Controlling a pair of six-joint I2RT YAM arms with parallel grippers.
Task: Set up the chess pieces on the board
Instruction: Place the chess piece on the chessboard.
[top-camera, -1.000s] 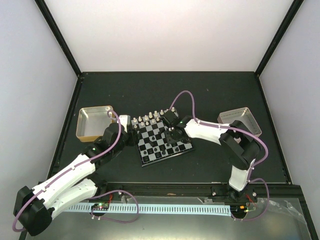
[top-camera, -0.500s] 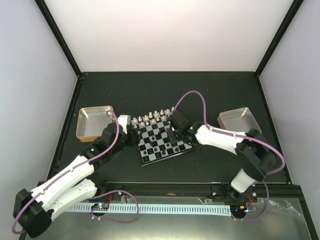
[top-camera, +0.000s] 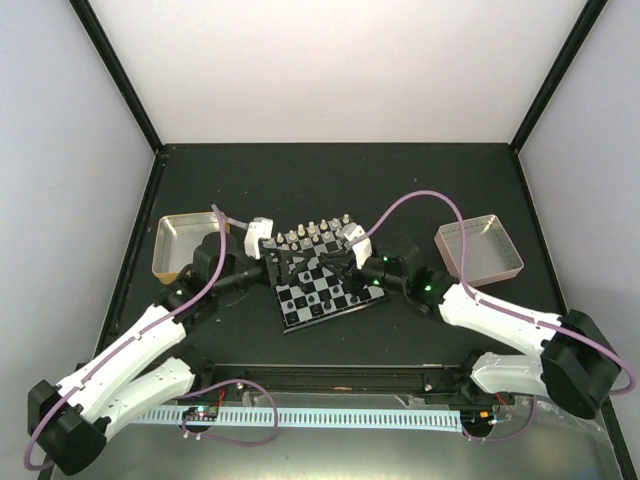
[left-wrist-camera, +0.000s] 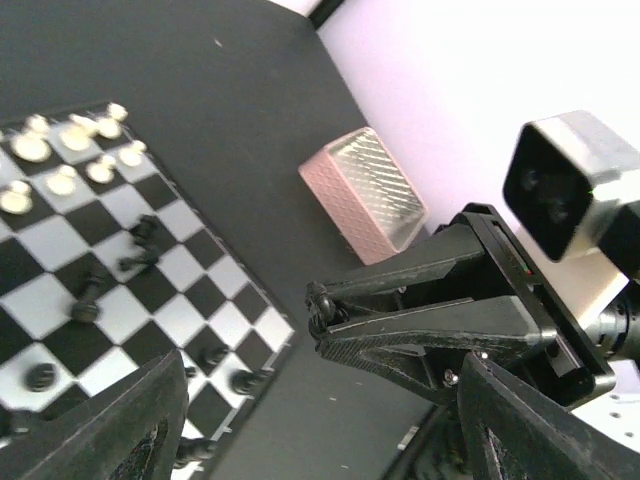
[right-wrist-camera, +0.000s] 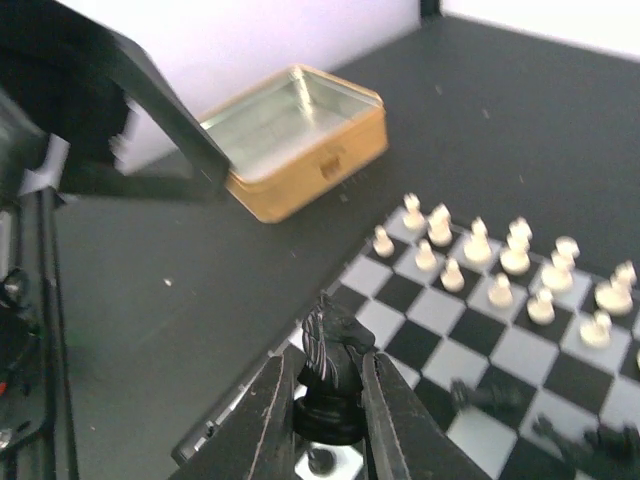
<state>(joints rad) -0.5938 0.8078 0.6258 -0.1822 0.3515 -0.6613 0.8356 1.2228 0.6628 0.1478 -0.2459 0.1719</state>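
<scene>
The board (top-camera: 310, 310) lies in the middle of the table, white chess pieces (top-camera: 310, 233) lined along its far edge. Black chess pieces (left-wrist-camera: 138, 246) are scattered on the near half, some lying on their sides. My right gripper (right-wrist-camera: 328, 362) is shut on a black knight (right-wrist-camera: 335, 350), held upright just above the board. The left wrist view shows that knight (left-wrist-camera: 322, 305) at the right gripper's tip. My left gripper (left-wrist-camera: 320, 430) is open and empty, facing the right gripper across the board's (left-wrist-camera: 60, 245) left side. White pieces (right-wrist-camera: 500, 260) stand beyond the knight.
A gold tin tray (top-camera: 185, 245) sits left of the board and another tin tray (top-camera: 478, 248) to its right. Both arms reach low over the board from opposite sides, and their grippers are close together.
My right arm has dropped low and carried the knight left across the board. My left gripper has opened wider and shifted toward the board's left edge.
</scene>
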